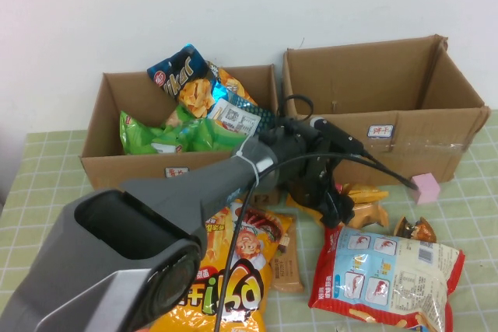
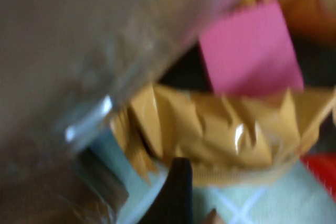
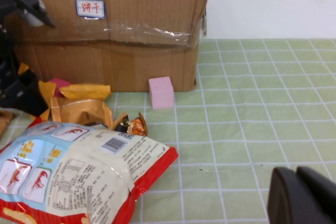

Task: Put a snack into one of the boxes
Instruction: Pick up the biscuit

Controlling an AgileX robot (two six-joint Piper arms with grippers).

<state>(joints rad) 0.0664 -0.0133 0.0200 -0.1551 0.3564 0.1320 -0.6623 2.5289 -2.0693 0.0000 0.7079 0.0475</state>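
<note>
My left gripper [image 1: 340,209] hangs low over a heap of small tan snack packets [image 1: 364,201] in front of the right box [image 1: 389,134]. In the left wrist view one black finger [image 2: 178,187] shows just short of a crinkled tan packet [image 2: 226,129], apart from it, and the jaws look open and empty. A pink thing [image 2: 247,53] lies beyond the packet. My right gripper [image 3: 297,195] is out of the high view; its fingers are pressed together, empty, high over the table cloth to the right of the snacks. The left box [image 1: 105,153] holds several snack bags.
A red and white shrimp-chip bag [image 1: 389,277] lies front right and also shows in the right wrist view [image 3: 79,171]. A yellow chip bag [image 1: 229,285] lies under my left arm. A pink block [image 1: 426,187] stands by the right box's corner.
</note>
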